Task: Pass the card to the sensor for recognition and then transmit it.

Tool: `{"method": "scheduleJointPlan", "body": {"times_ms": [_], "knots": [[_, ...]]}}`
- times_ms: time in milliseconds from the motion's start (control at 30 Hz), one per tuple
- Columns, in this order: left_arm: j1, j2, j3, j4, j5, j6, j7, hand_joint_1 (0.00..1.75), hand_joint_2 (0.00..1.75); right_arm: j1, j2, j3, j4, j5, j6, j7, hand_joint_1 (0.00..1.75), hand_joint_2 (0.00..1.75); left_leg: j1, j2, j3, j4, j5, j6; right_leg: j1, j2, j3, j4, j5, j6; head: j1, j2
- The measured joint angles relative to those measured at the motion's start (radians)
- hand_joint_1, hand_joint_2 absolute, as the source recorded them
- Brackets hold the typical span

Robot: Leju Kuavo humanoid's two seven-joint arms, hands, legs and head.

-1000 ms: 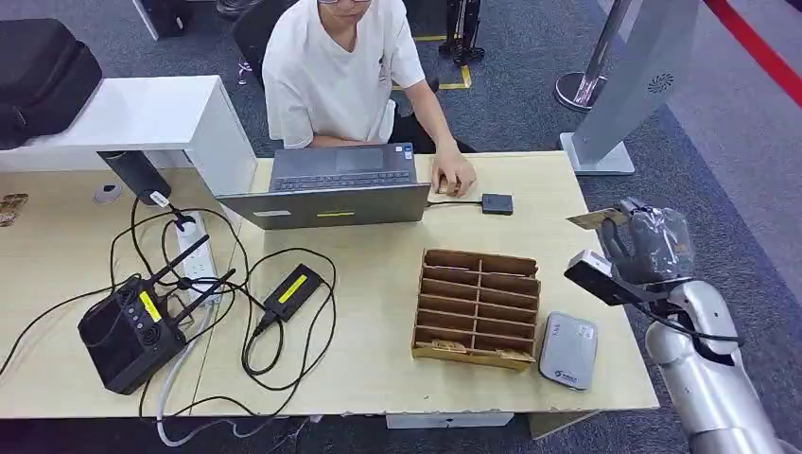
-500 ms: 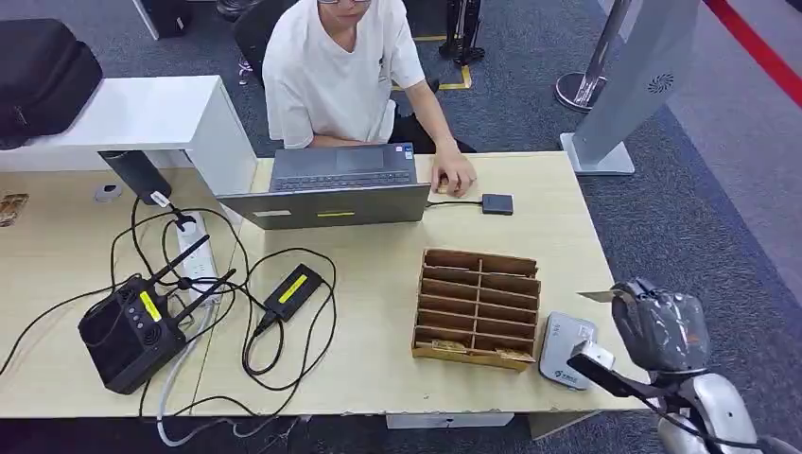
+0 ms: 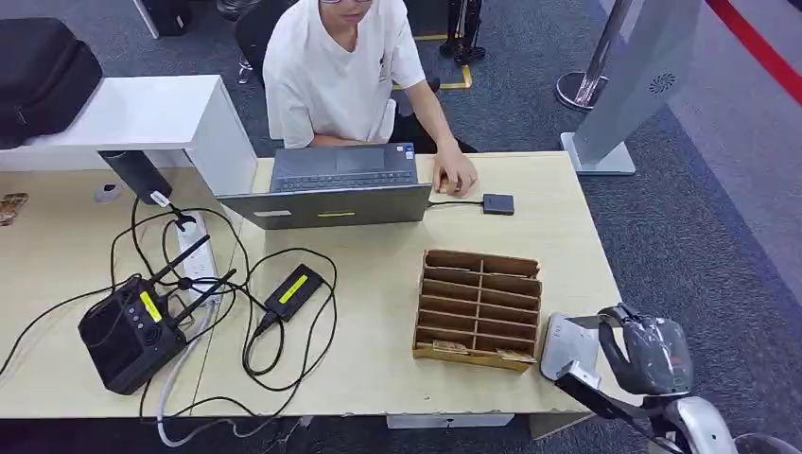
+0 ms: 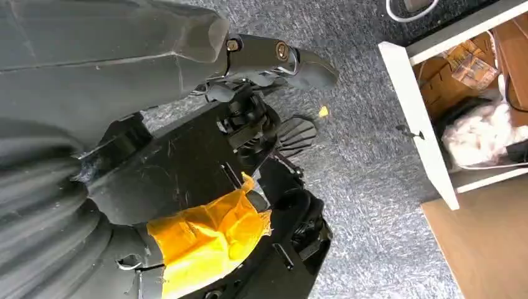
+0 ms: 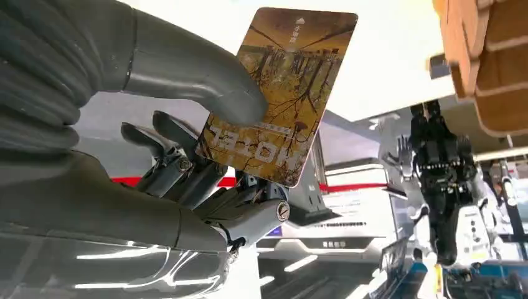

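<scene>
Where the pale wood-grain counter (image 3: 378, 284) ends, blue-grey speckled carpet (image 3: 681, 218) takes over, and a slanted grey kiosk panel (image 3: 643, 57) stands on it beyond the far right corner. A person in a white T-shirt (image 3: 331, 71) sits at the far side of the counter behind an open grey laptop (image 3: 331, 189), one hand resting just beside it. A white block-shaped stand (image 3: 142, 118) sits at the far left with a black soft bag (image 3: 38, 66) on top. Looped black cables (image 3: 274, 312) run across the left half between a white power strip (image 3: 194, 260), a black box with stub antennas (image 3: 128, 331) and a black power brick with a yellow label (image 3: 293, 288).

Near the front right stands a brown slatted wooden organiser (image 3: 478, 307) with rows of shallow compartments. Just beside it lies the sensor (image 3: 567, 342), a flat grey rounded slab.

The right hand (image 3: 653, 355) (glossy grey shell, ribbed wrist cover) hovers at the counter's front right edge, over the sensor's outer side. In the right wrist view its thick grey thumb presses the card (image 5: 280, 93) against the darker fingers (image 5: 187, 168); the card is a thin rounded rectangle printed in yellow-brown.

The left hand (image 4: 274, 59) hangs over carpet, fingers open, holding nothing.
</scene>
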Motion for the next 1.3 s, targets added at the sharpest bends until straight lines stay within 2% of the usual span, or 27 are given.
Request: {"method": "scheduleJointPlan", "body": {"times_ms": [500,700,933,1067,1300], "knots": [[-0.005,0.0,0.0,0.0,-0.039,-0.005,0.02,0.0,1.75,-0.002,0.023,0.027,0.093,0.016,-0.01,0.023,1.75,1.75,0.0,0.0,0.002,0.0,0.0,0.0,0.0,0.0,0.002,0.0,0.0,0.0,0.0,0.0],[0.027,0.008,-0.001,-0.002,-0.074,-0.002,-0.017,0.0,1.75,0.003,0.026,0.028,0.105,0.016,-0.027,0.035,1.75,1.75,0.0,0.0,0.005,0.0,-0.001,-0.001,0.0,0.0,0.004,0.0,0.0,0.0,0.0,0.0],[0.026,0.01,-0.006,-0.004,-0.088,-0.001,0.005,0.0,1.75,-0.034,0.026,0.053,0.109,0.101,-0.068,0.041,1.75,1.75,0.0,0.0,0.005,0.0,0.0,-0.001,0.0,0.0,0.005,0.0,0.0,0.0,0.0,0.0],[0.019,0.009,-0.007,-0.006,-0.097,-0.001,0.029,0.0,1.75,-0.104,0.026,0.084,0.101,0.138,-0.099,0.041,1.75,1.75,0.0,0.001,0.004,0.0,0.001,-0.001,0.0,0.001,0.004,0.0,0.001,-0.001,0.0,0.0],[-0.009,0.002,-0.007,-0.008,-0.113,-0.009,0.07,0.0,1.75,-0.326,0.026,0.184,0.076,0.153,-0.079,0.077,1.75,1.75,0.0,0.001,0.005,0.0,0.003,-0.002,0.0,0.001,0.004,0.001,0.002,-0.002,0.0,0.0]]}}
